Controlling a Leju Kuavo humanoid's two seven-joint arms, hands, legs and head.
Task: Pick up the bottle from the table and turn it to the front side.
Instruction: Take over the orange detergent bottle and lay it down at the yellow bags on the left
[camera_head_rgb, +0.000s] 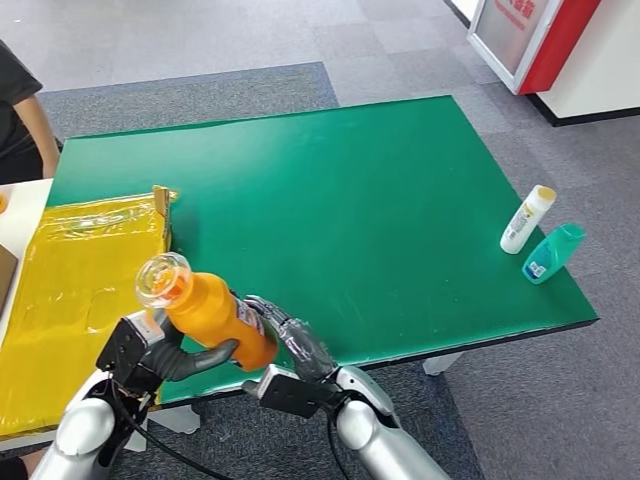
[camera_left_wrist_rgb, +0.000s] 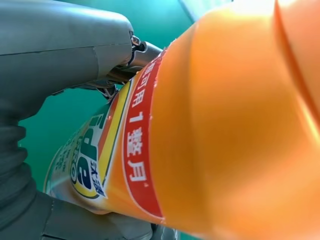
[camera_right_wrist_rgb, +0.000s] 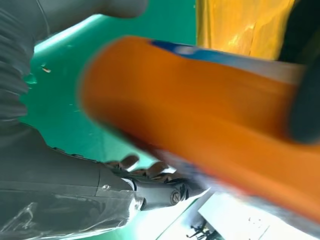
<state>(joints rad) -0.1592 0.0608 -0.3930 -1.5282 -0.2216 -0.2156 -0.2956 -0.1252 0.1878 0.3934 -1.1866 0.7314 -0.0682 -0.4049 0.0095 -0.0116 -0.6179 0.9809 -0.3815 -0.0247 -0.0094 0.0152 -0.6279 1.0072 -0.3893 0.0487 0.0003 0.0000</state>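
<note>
Indoor test or demo space, office-type hall.

Grey carpet tiles (camera_head_rgb: 226, 30) cover the floor. A table with a green top (camera_head_rgb: 362, 190) stands in the open; yellow plastic sheeting (camera_head_rgb: 75, 290) covers one end. A red-and-white display stand (camera_head_rgb: 536, 40) sits at the far corner. A seated person (camera_head_rgb: 23, 120) is at the table's edge.

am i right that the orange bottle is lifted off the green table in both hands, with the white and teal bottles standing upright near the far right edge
Yes. The white bottle and teal bottle stand upright, as the head view shows. The rest holds: the left hand and right hand hold the orange bottle above the green table.
</note>
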